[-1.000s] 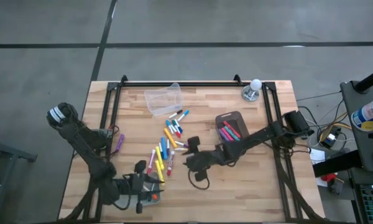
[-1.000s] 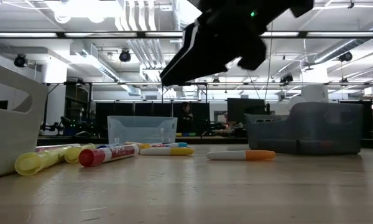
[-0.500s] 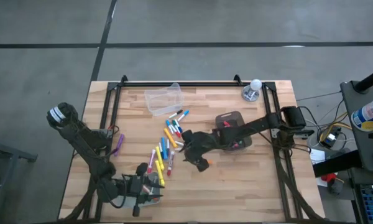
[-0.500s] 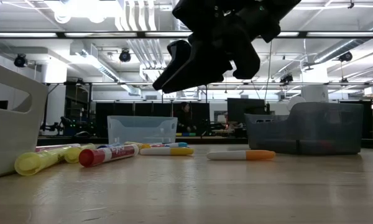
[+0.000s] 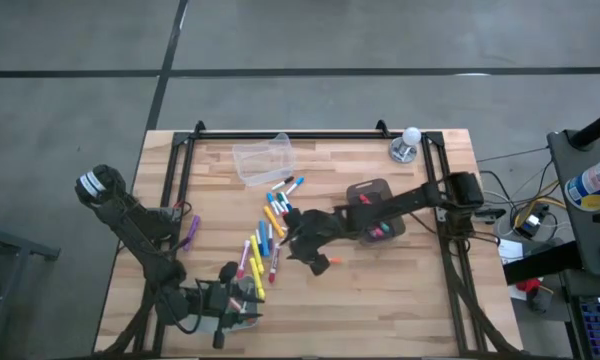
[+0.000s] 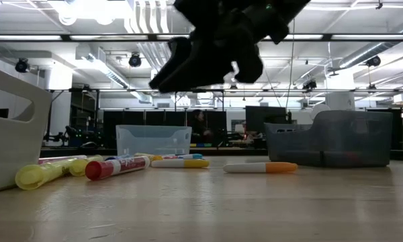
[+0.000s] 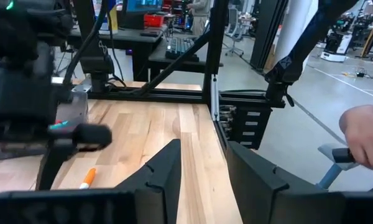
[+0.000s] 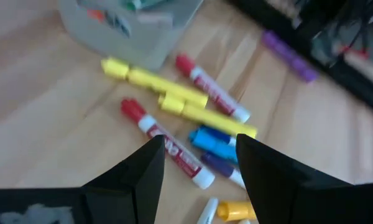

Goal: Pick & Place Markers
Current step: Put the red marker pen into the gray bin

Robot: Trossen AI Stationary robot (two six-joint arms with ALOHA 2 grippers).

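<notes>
Loose markers [image 5: 264, 240] in yellow, red, blue, pink and orange lie flat on the wooden table left of centre. They also show as markers [image 8: 186, 106] in the right wrist view. My right gripper [image 5: 292, 238] hangs open over their right edge, slanting down; below my right gripper [image 8: 199, 171] lie a red-capped marker [image 8: 165, 146] and a blue one [image 8: 214, 140]. A single orange marker [image 5: 323, 264] lies to its near side. My left gripper [image 7: 202, 180] stands open and level at the near left, holding nothing.
A clear bin [image 5: 262, 158] stands at the far middle. A dark grey bin [image 5: 375, 207] with pink and red markers sits under the right arm. A light bin [image 8: 130, 18] with markers stands near my left gripper. A purple marker [image 5: 190, 230] lies by the left rail.
My right gripper has moved toward the table's left and slightly toward its far edge, still beside the orange marker at the right edge of the marker pile. It has rolled as it went and stayed open. The markers have not moved.
</notes>
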